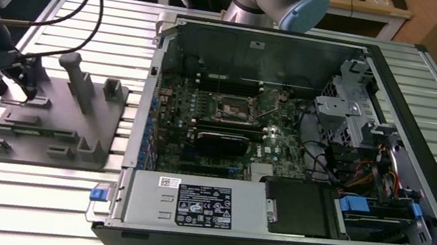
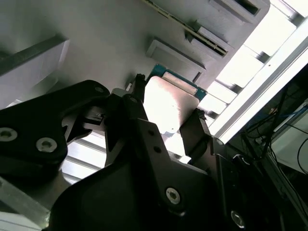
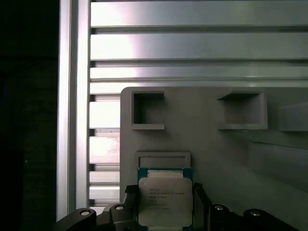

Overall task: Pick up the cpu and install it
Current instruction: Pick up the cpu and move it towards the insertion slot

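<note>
The cpu (image 3: 165, 203), a flat square chip with a pale silvery top and a thin green rim, sits between my gripper's (image 3: 163, 191) two dark fingers just above the grey plastic fixture (image 3: 207, 139). In the second wrist view the same cpu (image 2: 169, 102) shows with a finger (image 2: 193, 131) pressed against each side, so my gripper (image 2: 167, 108) is shut on it. In the exterior view my gripper (image 1: 14, 91) hangs low over the far corner of the fixture (image 1: 54, 133), at the exterior view's left. The motherboard's socket (image 1: 232, 107) lies open inside the computer case.
The open computer case (image 1: 423, 125) takes up the exterior view's middle and right, with cables, a drive cage and a power supply (image 1: 190, 203) inside. Upright posts (image 1: 78, 80) rise from the fixture close to my gripper. Everything rests on a slatted aluminium table (image 1: 45, 201).
</note>
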Action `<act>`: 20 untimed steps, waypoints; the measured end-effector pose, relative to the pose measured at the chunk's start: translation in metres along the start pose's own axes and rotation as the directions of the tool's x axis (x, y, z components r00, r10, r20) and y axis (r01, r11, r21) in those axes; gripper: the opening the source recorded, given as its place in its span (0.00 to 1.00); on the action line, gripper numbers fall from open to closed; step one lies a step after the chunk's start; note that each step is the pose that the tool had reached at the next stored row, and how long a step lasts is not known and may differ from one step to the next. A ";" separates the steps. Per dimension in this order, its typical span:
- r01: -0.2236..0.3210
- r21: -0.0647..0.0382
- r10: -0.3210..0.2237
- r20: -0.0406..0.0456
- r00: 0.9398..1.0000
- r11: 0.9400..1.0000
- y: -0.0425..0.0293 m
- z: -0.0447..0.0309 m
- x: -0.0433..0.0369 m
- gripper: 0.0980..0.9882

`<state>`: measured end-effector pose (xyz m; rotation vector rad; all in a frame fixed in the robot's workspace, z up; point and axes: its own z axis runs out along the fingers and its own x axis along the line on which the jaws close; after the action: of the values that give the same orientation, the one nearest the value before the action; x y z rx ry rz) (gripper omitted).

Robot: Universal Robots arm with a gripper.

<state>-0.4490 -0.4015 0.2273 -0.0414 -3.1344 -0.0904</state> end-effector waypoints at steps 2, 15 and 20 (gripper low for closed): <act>0.000 0.000 0.000 0.000 1.000 1.000 0.0001 -0.0026 0.0000 0.50; 0.000 0.000 0.000 0.001 1.000 1.000 0.0011 -0.0200 0.0001 0.50; 0.000 0.000 0.000 0.002 1.000 1.000 0.0017 -0.0304 0.0002 0.50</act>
<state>-0.4490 -0.4015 0.2577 -0.0413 -3.1360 -0.0906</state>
